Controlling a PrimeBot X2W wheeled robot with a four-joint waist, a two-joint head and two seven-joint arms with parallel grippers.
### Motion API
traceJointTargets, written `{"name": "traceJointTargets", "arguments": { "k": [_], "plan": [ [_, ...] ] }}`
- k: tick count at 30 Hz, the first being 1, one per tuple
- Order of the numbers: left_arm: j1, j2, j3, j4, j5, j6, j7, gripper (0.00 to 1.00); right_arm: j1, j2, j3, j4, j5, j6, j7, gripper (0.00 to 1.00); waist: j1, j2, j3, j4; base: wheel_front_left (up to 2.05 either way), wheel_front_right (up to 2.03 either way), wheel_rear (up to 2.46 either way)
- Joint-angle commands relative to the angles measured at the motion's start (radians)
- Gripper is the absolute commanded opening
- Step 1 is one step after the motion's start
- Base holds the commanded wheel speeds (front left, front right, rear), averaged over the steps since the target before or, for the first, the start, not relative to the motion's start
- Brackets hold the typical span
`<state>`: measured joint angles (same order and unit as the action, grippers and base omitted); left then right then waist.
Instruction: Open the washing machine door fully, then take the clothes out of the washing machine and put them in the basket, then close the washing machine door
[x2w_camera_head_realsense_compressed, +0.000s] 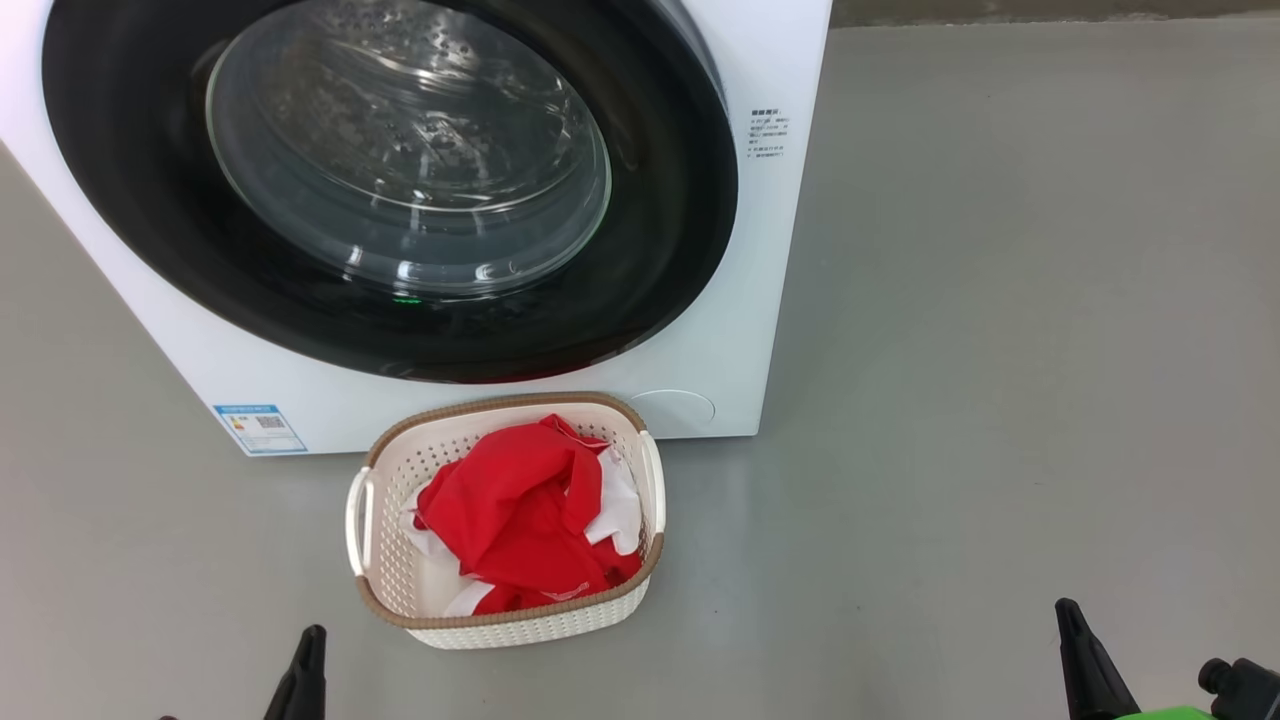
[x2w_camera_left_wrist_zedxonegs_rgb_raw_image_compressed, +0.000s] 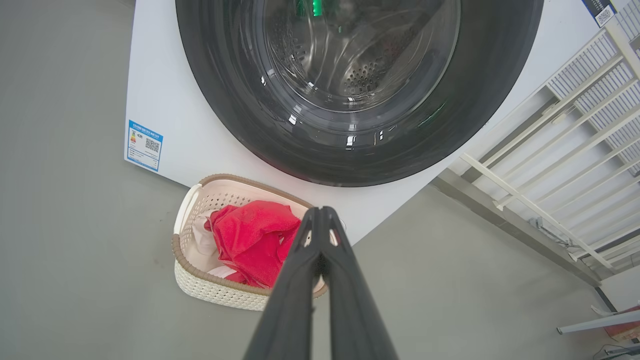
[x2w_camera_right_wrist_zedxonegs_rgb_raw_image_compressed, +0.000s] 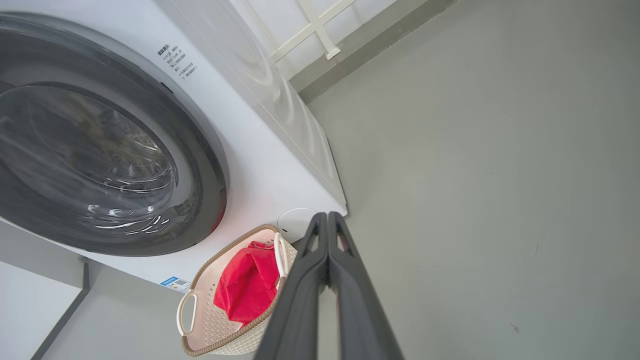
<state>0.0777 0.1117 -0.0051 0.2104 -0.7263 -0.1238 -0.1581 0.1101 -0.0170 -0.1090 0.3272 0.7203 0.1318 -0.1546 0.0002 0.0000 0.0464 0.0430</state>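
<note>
Both our left gripper (x2w_camera_left_wrist_zedxonegs_rgb_raw_image_compressed: 320, 212) and right gripper (x2w_camera_right_wrist_zedxonegs_rgb_raw_image_compressed: 327, 217) point toward the washing machine (x2w_camera_head_realsense_compressed: 770, 300), fingers pressed together, holding nothing. We see the washing machine door (x2w_camera_head_realsense_compressed: 680, 200) closed flat against its front, glass facing us. Just before it on the floor (x2w_camera_head_realsense_compressed: 1000, 400), the basket (x2w_camera_head_realsense_compressed: 500, 402) sits slightly askew, handles left and right, the clothes (x2w_camera_head_realsense_compressed: 520, 510) heaped inside.
</note>
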Motion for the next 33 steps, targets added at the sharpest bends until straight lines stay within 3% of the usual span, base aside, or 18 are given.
{"name": "traceJointTargets", "arguments": {
  "k": [1, 33],
  "plan": [
    [-0.036, 0.009, 0.019, -0.017, -0.027, -0.002, 0.007, 0.00, -0.038, -0.016, 0.005, -0.026, 0.026, 0.000, 0.004, 0.00, -0.0001, 0.0000, -0.001, -0.001, 0.00, 0.00, 0.00],
    [-0.089, -0.010, 0.047, 0.001, -0.344, -0.004, 0.096, 0.00, -0.103, -0.024, 0.004, -0.046, 0.341, -0.001, 0.097, 0.00, -0.0001, 0.0000, -0.016, -0.016, 0.00, 0.00, 0.00]
  ]
}}
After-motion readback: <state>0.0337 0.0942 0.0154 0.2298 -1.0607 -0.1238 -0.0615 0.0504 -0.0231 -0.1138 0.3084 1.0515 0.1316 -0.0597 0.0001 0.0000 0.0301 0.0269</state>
